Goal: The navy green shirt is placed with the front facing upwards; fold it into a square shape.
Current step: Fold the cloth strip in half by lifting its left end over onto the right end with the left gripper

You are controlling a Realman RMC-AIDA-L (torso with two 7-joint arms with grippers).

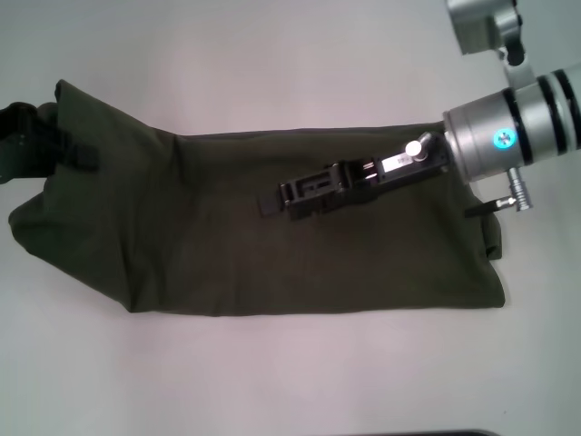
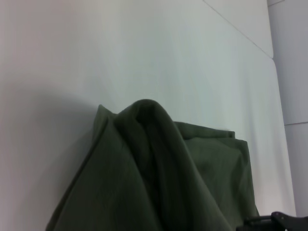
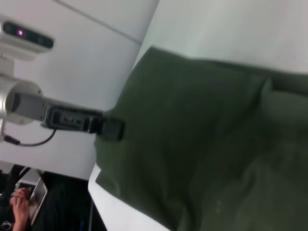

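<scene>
Fingers of the left gripper (image 1: 86, 156) pinch the raised far-left edge of the navy green shirt (image 1: 227, 245) lying folded lengthwise across the white table (image 1: 290, 363), the right gripper (image 1: 270, 202) above its middle, spread unclear; light, limp cloth, best held by edges

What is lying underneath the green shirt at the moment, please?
The navy green shirt lies folded into a long band on the white table, which shows all around it. The right gripper hangs above its middle. Anything beneath the cloth is covered.
</scene>
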